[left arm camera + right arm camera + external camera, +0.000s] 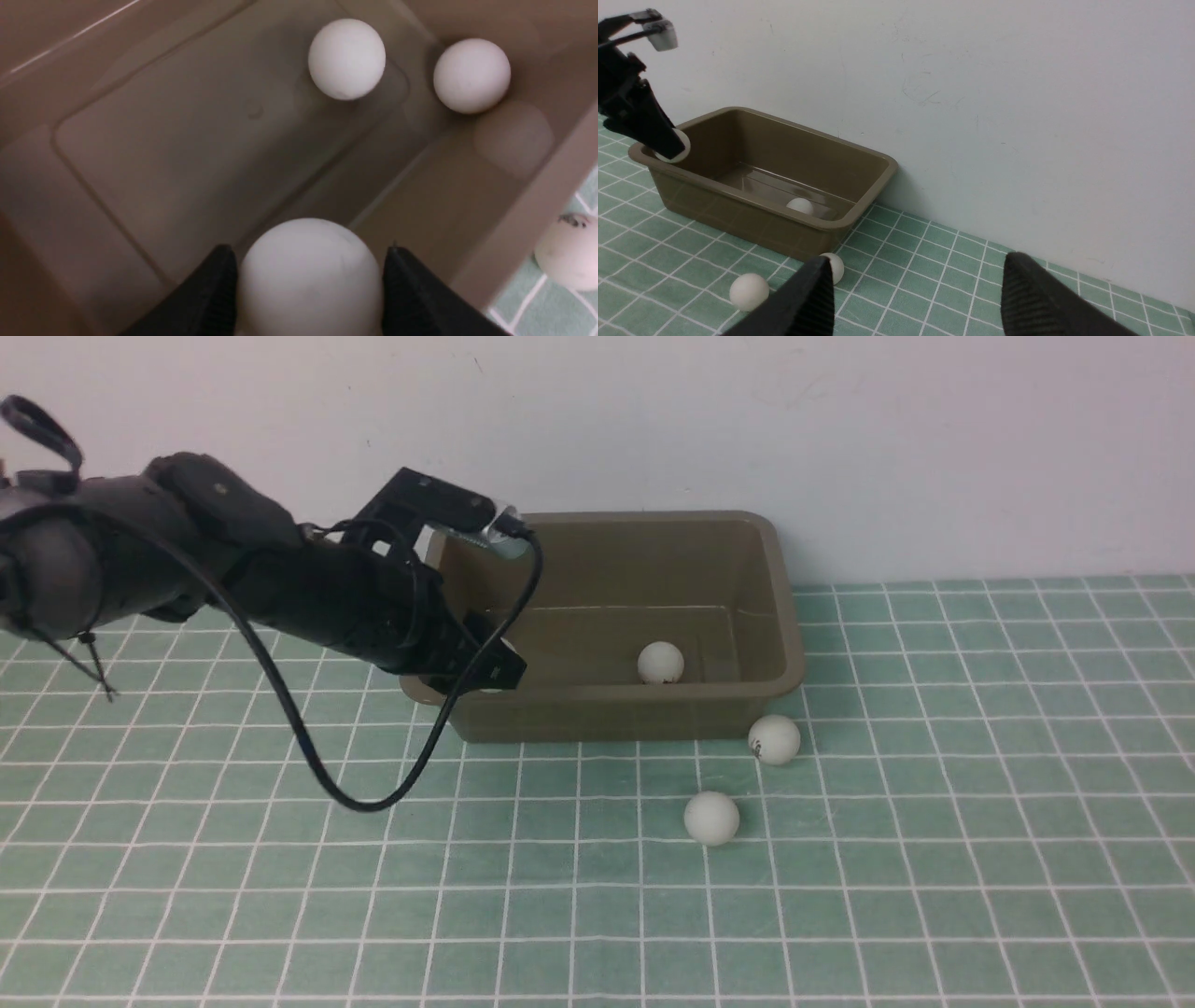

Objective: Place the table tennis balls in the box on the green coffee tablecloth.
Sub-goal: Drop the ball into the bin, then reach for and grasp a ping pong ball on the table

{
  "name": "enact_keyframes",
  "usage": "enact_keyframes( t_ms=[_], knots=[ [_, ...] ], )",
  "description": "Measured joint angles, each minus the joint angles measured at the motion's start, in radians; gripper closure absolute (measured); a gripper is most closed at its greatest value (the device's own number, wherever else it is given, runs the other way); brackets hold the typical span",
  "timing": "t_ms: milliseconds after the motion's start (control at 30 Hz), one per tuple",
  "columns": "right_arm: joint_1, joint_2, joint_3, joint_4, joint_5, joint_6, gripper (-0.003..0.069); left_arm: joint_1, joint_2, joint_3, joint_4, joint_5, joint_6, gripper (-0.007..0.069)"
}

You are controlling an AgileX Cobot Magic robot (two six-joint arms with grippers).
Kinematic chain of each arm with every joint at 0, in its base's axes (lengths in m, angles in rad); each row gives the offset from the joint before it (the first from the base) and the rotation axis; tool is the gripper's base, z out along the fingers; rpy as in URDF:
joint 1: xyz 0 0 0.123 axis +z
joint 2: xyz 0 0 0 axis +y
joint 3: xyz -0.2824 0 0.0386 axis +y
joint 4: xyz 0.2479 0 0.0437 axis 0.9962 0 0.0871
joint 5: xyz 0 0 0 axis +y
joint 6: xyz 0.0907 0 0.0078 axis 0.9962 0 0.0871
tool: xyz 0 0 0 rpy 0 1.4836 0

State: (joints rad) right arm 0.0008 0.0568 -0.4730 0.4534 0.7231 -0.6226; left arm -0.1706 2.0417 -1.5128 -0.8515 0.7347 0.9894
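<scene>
**Counting five balls: one gripped, two in, two out**

Five table tennis balls were on show, with one box and one cloth. The left claw (309, 254) was clenched on one ball (310, 289), a black finger pressed to each side of it, and it hung over the left end of the box (784, 644). Two more balls lay inside on the box floor, one out in the open (346, 58) and one tucked against a corner (472, 74). The front view showed only one of that pair.

Two balls sat out on the green coffee tablecloth (934, 859). The one with a dark logo (774, 739) was just beside the box's front right corner, and a plain one (711, 818) lay nearer the robot, apart from the box.

The right claw (915, 298) was released, fingers spread with nothing between them, off to the box's right.

The left arm (308, 588) covered the box's left end in the front view, and its black cable (373, 803) looped down over the cloth in front. A white wall (840, 429) stood close behind.

The box sat upright, open side up, its long axis running side to side along that wall.
</scene>
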Motion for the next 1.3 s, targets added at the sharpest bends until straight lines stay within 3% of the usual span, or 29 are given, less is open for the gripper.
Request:
enact_keyframes(
  t_ms=[333,467,533,633,767,967,1100,1300],
  knots=[
    [0.0,0.0,0.0,0.0,-0.001,0.0,0.0216,0.0,0.024,-0.074,0.019,0.031,-0.004,0.0272],
    [0.0,0.0,0.0,0.0,-0.001,0.0,0.0216,0.0,0.024,-0.075,0.056,0.061,0.064,0.0272],
    [0.0,0.0,0.0,0.0,-0.001,0.0,0.0216,0.0,0.024,-0.075,0.061,0.07,0.113,0.0225],
    [0.0,0.0,0.0,0.0,-0.001,0.0,0.0216,0.0,0.021,-0.075,0.054,0.079,0.09,0.0099],
    [0.0,0.0,0.0,0.0,-0.001,0.0,0.0216,0.0,-0.033,-0.076,0.118,0.142,-0.018,0.0063],
    [0.0,0.0,0.0,0.0,-0.001,0.0,0.0216,0.0,-0.189,-0.115,0.369,0.225,-0.249,0.0155],
    [0.0,0.0,0.0,0.0,-0.001,0.0,0.0216,0.0,-0.309,-0.128,0.529,0.272,-0.481,0.0256],
    [0.0,0.0,0.0,0.0,-0.013,0.0,0.0216,0.0,-0.412,-0.128,0.656,0.424,-0.634,0.0396]
  ],
)
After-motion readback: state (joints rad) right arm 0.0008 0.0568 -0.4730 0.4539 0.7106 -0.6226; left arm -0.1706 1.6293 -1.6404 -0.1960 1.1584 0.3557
